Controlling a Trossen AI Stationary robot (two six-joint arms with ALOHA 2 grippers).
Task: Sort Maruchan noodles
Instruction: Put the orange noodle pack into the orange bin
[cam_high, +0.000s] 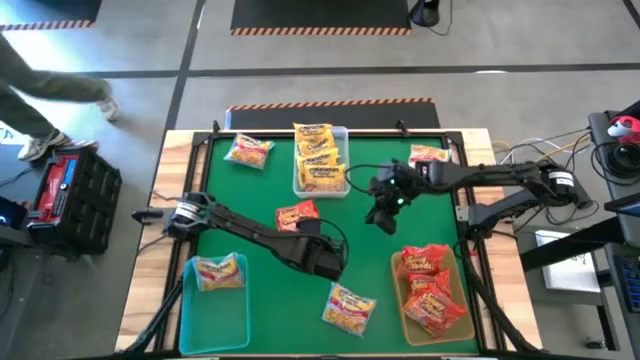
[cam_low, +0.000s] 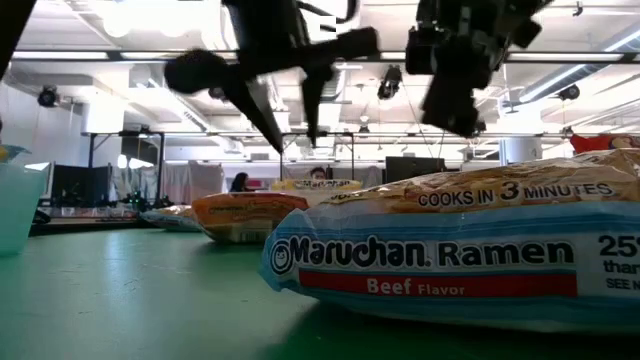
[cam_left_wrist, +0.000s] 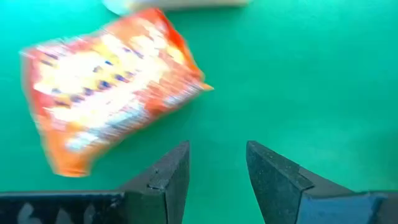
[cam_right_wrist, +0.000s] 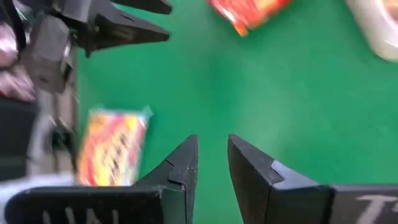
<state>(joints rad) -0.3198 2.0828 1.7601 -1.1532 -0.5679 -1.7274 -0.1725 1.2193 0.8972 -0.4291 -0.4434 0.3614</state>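
Red noodle packet (cam_left_wrist: 109, 87) just beyond empty left gripper (cam_left_wrist: 217, 171)

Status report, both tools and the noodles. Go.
Left tool open, empty, above the mat near the red noodle packet. Right tool open a little, empty, mid-table. Nothing in the way.

A lab or industrial workshop: a bare concrete floor (cam_high: 330, 60) with hazard-striped mats (cam_high: 320, 14), a wooden-edged green test table (cam_high: 400, 235), cables and gear (cam_high: 615, 150) at right, a tool case (cam_high: 70, 190) at left, strip-lit open ceiling (cam_low: 150, 60) far behind.
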